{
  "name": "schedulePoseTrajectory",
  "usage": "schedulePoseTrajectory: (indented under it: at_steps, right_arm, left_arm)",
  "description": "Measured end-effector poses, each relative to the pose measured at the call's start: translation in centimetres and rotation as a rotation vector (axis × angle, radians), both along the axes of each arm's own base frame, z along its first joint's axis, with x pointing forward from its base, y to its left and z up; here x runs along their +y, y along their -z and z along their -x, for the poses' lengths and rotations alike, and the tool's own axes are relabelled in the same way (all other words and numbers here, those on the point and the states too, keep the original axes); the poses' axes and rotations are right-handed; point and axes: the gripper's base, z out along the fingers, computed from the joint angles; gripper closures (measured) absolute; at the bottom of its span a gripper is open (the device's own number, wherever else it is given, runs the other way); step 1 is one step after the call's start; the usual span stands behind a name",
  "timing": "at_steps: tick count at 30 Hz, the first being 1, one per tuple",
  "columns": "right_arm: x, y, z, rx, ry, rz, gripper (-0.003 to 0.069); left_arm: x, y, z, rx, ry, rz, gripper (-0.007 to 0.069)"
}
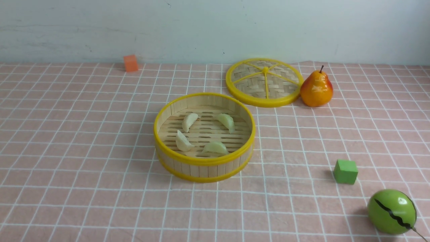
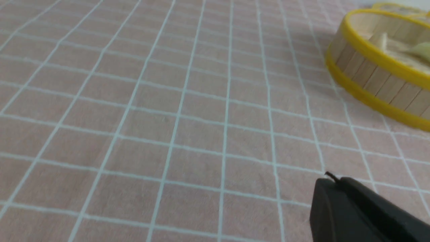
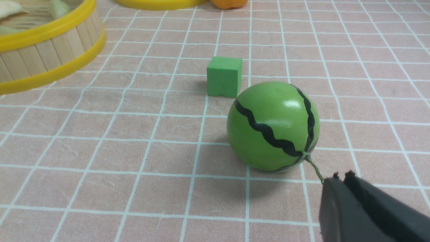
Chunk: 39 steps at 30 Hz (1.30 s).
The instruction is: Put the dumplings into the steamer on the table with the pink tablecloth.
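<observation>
With 12 o'clock pointing away from the robot, the steamer (image 1: 204, 170) stands on the tablecloth (image 1: 84, 188), with four dumplings (image 1: 190, 122) on its floor at about 11, 1, 5 and 8 o'clock. Seen from the steamer, one block (image 1: 131, 64) lies well apart at 11, the lid (image 1: 265, 82) near at 1 and the pear (image 1: 316, 89) at 2, just beside the lid. Another block (image 1: 346, 172) sits between 3 and 4, and the melon (image 1: 392, 211) lies farther out at 4, near that block.

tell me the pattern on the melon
Dark wavy stripes on green; the melon shows best in the right wrist view.
</observation>
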Motion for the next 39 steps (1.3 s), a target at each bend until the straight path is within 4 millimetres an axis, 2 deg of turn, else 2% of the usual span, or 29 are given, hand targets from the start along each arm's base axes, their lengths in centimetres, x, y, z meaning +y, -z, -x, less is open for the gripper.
schedulePoseTrajectory:
  at_steps: [9, 39]
  right_arm:
    - [0.00, 0.00, 0.00, 0.000, 0.000, 0.000, 0.0624]
    - [0.00, 0.00, 0.00, 0.000, 0.000, 0.000, 0.0583]
  left_arm:
    - [0.03, 0.22, 0.06, 0.019, 0.016, -0.067, 0.0638]
    - [0.03, 0.25, 0.06, 0.020, 0.017, -0.070, 0.0638]
